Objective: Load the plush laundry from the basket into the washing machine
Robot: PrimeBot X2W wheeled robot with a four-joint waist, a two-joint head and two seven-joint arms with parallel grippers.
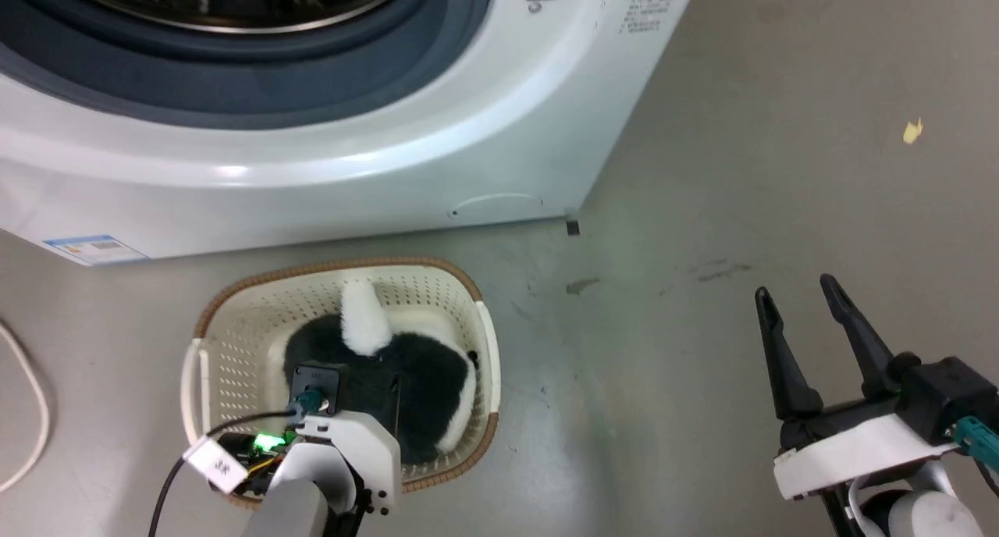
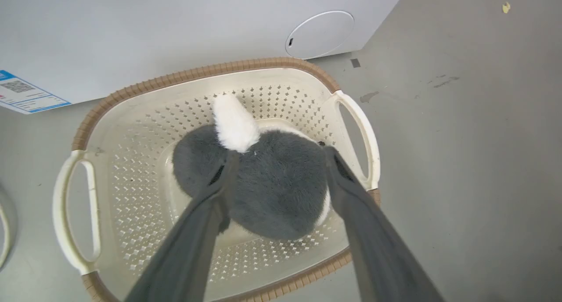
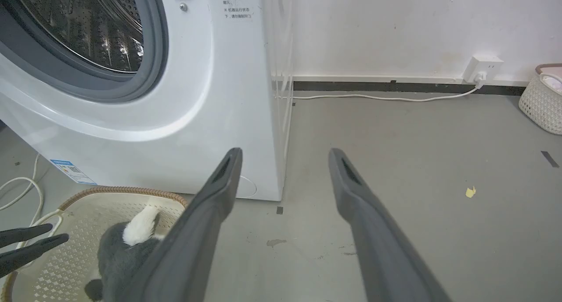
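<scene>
While the small cream perforated plastic basket with its brown woven-look rim (image 1: 328,265) sits on the grey floor (image 1: 741,170) just in front of the white front-loading washing machine (image 1: 312,170), the fluffy black plush laundry with white patches (image 2: 276,192) lies inside it, its white tail-like tuft (image 2: 235,126) pointing toward the machine. The left gripper (image 2: 281,161) reaches down into the basket, its two long dark fingers spread wide on either side of the bundle, tips at the fur. The right gripper (image 1: 794,287) hangs well apart over bare floor, fingers likewise parted and holding nothing. The washer's steel perforated drum (image 3: 88,30) shows inside the grey rubber gasket (image 3: 156,43).
</scene>
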